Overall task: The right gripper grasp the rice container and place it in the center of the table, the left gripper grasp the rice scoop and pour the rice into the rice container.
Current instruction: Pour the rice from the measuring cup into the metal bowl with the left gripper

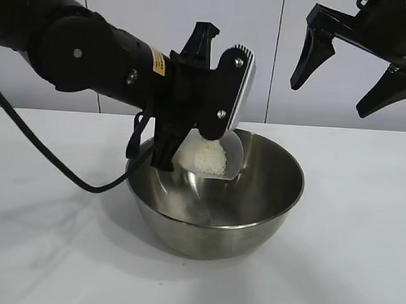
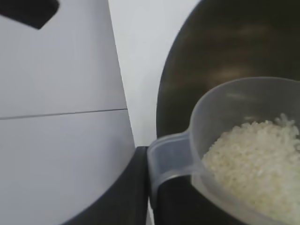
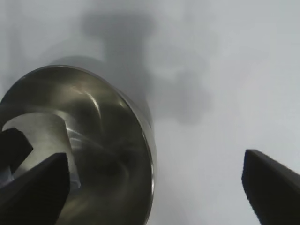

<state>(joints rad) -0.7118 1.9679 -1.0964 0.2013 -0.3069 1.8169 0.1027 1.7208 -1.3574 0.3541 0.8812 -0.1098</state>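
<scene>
Now the left pincer [image 1: 190, 148] grips the scoop [image 1: 216, 156], tilted over the bowl [image 1: 254, 221] mid-table [image 1: 360, 266], rice [image 1: 206, 157] heaped inside it. Up high, the right pincer [image 1: 341, 77] hangs spread wide.

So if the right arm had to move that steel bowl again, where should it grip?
On the thin rim of the steel bowl at its right side, coming from above, one finger inside and one outside. The left gripper and rice scoop occupy the other side.
</scene>
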